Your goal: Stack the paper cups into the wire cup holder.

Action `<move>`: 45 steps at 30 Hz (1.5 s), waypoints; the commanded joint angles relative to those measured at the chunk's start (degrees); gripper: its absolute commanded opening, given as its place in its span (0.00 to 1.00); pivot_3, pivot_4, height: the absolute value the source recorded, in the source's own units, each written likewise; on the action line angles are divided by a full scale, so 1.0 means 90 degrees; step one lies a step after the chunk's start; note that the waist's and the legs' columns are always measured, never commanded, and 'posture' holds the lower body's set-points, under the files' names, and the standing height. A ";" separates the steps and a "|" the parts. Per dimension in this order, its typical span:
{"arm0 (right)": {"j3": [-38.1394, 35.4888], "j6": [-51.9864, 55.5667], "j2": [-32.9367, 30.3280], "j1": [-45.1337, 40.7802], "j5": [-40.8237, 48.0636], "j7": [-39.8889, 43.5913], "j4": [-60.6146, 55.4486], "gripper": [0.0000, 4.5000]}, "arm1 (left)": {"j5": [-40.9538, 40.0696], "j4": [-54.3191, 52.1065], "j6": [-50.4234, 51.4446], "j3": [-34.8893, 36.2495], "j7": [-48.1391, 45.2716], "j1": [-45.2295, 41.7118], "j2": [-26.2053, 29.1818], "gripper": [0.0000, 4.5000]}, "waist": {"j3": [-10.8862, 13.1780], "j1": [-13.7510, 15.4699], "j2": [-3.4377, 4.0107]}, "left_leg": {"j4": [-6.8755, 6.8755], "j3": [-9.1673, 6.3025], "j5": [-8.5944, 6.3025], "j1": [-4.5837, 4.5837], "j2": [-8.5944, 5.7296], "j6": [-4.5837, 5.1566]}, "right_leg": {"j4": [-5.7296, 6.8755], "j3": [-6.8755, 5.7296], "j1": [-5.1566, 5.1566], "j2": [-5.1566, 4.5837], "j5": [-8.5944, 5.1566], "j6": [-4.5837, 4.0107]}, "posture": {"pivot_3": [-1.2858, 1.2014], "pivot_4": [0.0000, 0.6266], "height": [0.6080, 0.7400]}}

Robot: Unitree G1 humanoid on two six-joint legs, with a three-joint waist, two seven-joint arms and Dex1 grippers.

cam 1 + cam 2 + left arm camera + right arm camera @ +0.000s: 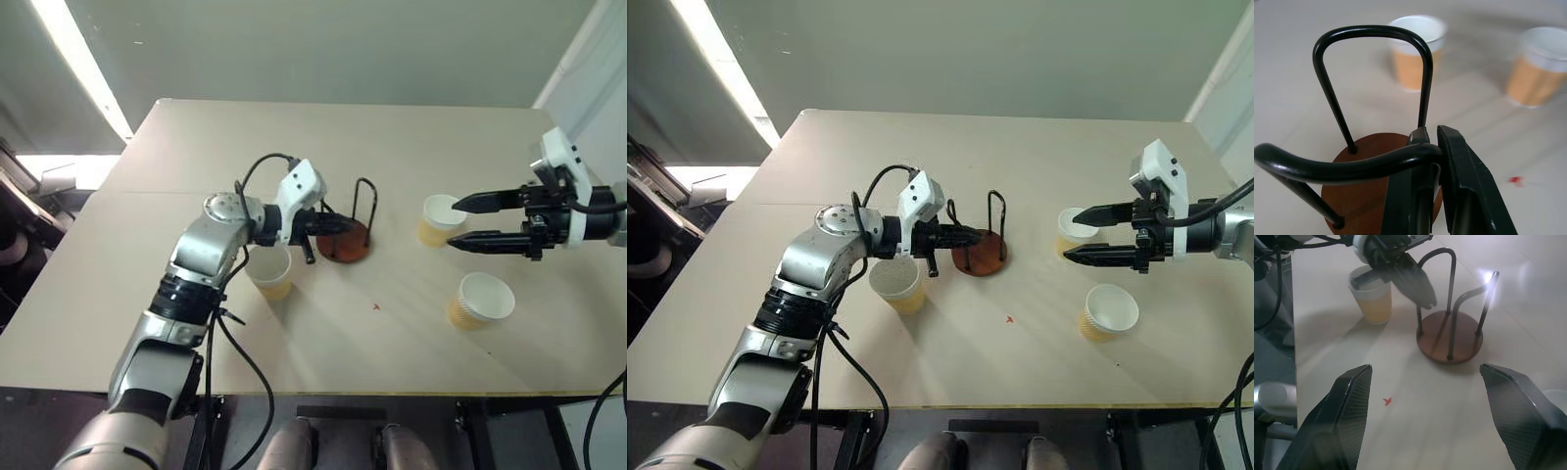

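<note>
The wire cup holder (348, 235) stands upright on the counter (392, 147), its round reddish-brown base flat on the surface and its two black wire loops rising from it. The left gripper (1432, 147) reaches in level from the robot's left side, and its fingers (1469, 181) are pressed together on the top bend of the nearer loop; in the left wrist view the wire runs across and passes right between the two black fingers, with almost no gap left. The farther loop stands free just beyond the fingertips. The holder is empty.

One paper cup (269, 272) stands upright on the counter just below the left wrist, close beside the holder's base on the robot's left side but not touching it. It is apart from the left fingers, which pass above its rim.

The other two paper cups are well to the right of the holder. The second cup (438, 220) stands upright right at the tips of the right gripper (456, 222), whose fingers (1347, 421) are spread wide, one above the cup's rim and one at its near side; whether either touches the cup I cannot tell. They hold nothing. The third cup (482, 300) stands upright nearer the counter's front edge, below the right fingers and clear of them.

A small red mark (376, 306) lies on the counter between the holder and the third cup.
</note>
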 commanded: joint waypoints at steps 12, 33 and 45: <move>-0.1471 0.0460 -0.1297 0.0866 0.0589 0.0158 -0.0780 0.81 | -0.0218 -0.1004 -0.0227 -0.0667 -0.0775 0.0371 0.0168 0.00 | 0.0000 0.0019 0.0000 | 0.0003 0.0001 0.0000 -0.0002 -0.0002 0.0001 | -0.0003 0.0001 0.0000 -0.0008 0.0000 0.0002 | 0.52 0.24 1.00; -0.1165 0.0223 -0.1184 0.0772 0.0723 -0.0232 -0.0789 0.81 | 0.0387 -0.0759 -0.0809 -0.1274 -0.1085 0.0632 0.0261 0.65 | 0.0000 -0.0001 0.0000 | 0.0004 0.0002 0.0000 0.0012 -0.0003 0.0004 | -0.0002 0.0002 0.0006 -0.0008 -0.0003 0.0008 | 0.52 0.24 1.00; 0.0774 -0.0612 -0.0770 -0.0741 -0.0710 0.0062 0.0489 0.81 | 0.0094 -0.1394 -0.0504 -0.0409 -0.0917 0.0498 0.0884 0.87 | 0.0000 -0.0037 0.0000 | 0.0005 0.0001 0.0003 0.0015 -0.0001 0.0009 | -0.0002 0.0003 0.0005 -0.0008 -0.0003 0.0008 | 0.52 0.24 1.00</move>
